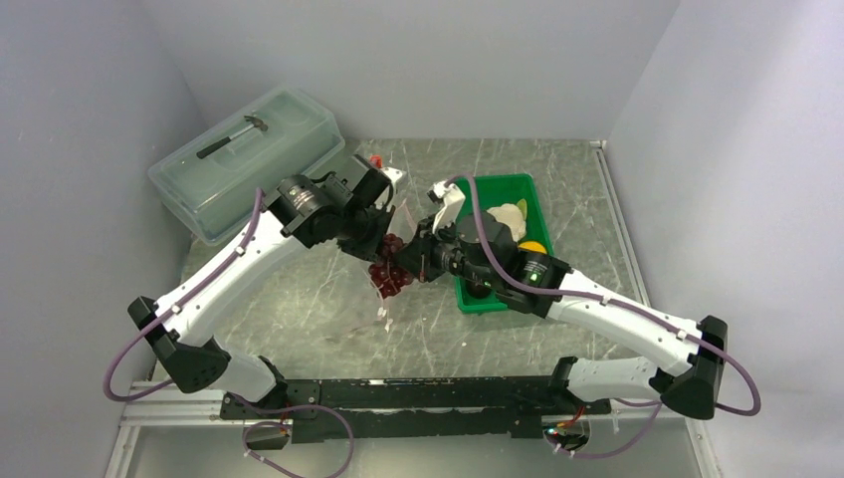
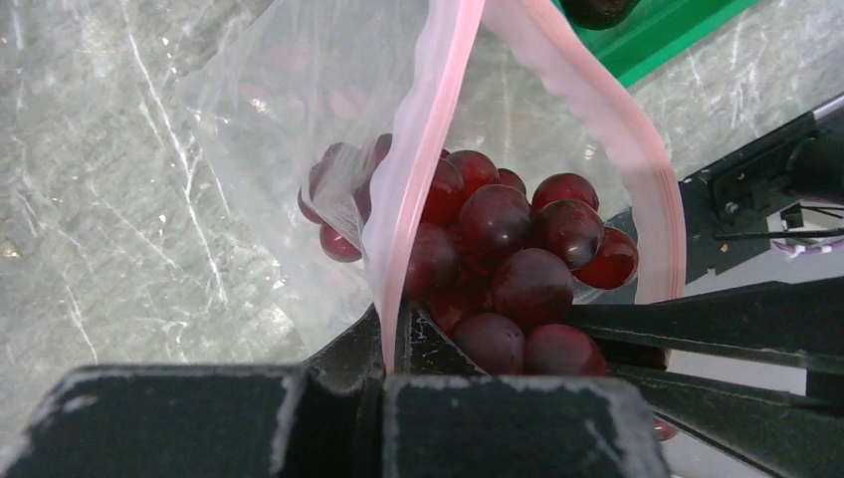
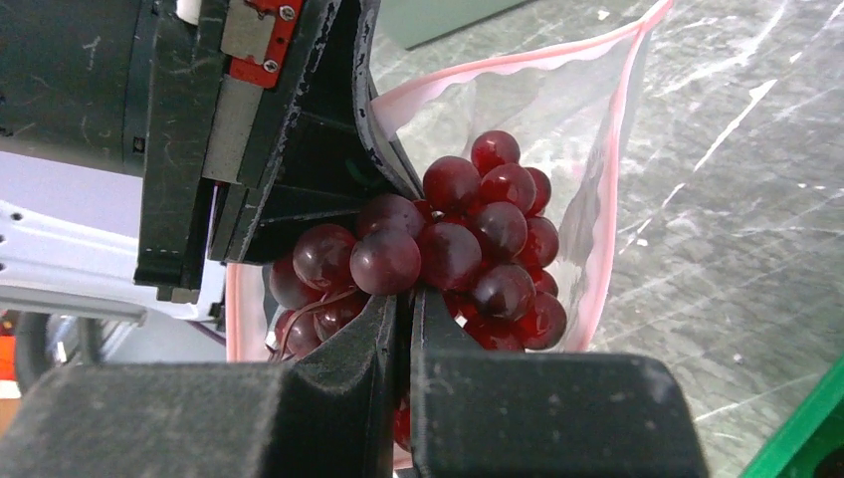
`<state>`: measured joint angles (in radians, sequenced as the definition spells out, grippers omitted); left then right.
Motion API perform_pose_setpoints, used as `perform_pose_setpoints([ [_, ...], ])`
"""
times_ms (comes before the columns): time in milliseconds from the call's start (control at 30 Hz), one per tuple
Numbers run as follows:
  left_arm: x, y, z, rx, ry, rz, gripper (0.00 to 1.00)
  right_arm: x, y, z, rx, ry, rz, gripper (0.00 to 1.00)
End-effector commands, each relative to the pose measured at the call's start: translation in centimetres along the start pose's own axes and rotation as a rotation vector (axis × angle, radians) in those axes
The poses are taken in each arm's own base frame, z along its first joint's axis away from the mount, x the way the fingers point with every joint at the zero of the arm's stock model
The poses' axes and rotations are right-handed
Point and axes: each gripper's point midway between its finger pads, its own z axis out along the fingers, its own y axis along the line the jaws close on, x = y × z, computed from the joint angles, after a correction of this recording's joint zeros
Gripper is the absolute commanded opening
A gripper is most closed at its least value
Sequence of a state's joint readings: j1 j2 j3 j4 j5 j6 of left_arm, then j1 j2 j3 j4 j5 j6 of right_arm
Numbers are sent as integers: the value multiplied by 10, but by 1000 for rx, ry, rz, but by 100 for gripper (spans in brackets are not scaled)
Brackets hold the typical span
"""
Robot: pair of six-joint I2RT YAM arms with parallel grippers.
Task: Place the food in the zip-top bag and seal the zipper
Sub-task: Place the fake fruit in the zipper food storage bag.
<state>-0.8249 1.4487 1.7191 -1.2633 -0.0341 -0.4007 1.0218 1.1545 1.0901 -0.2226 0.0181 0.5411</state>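
Note:
The dark purple grape bunch [image 1: 390,275] hangs in the open mouth of the clear zip-top bag [image 2: 269,100], partly inside it. My left gripper [image 2: 398,331] is shut on one side of the bag's pink zipper strip [image 2: 418,149] and holds the mouth up. My right gripper [image 3: 410,304] is shut on the grape bunch [image 3: 468,229] from the other side; its fingers [image 2: 717,324] reach across the mouth. In the top view both grippers, left [image 1: 383,234] and right [image 1: 413,261], meet over the table's middle. The cauliflower [image 1: 508,216] and orange [image 1: 534,247] lie in the green tray [image 1: 503,180].
The large translucent lidded box [image 1: 249,159] stands at the back left, close behind my left arm. The green tray is right beside my right wrist; a dark fruit [image 2: 597,10] shows at its edge. Grey walls close in the back and sides.

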Motion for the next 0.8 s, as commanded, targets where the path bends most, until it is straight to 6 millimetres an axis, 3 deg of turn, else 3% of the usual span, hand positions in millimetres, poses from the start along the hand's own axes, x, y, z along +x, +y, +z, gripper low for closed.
perform_pose_setpoints([
  [0, -22, -29, -16, 126, -86, 14, 0, -12, -9, 13, 92, -49, -58, 0],
  [400, -22, -17, -25, 80, -89, 3, 0, 13, -14, 20, 113, 0, -79, 0],
  [600, -22, -18, -20, 76, -79, 3, 0, 2, -13, 24, 124, -39, -76, 0],
  [767, -19, -17, -17, 72, -69, 1, 0, -17, -16, 26, 171, -99, -105, 0],
])
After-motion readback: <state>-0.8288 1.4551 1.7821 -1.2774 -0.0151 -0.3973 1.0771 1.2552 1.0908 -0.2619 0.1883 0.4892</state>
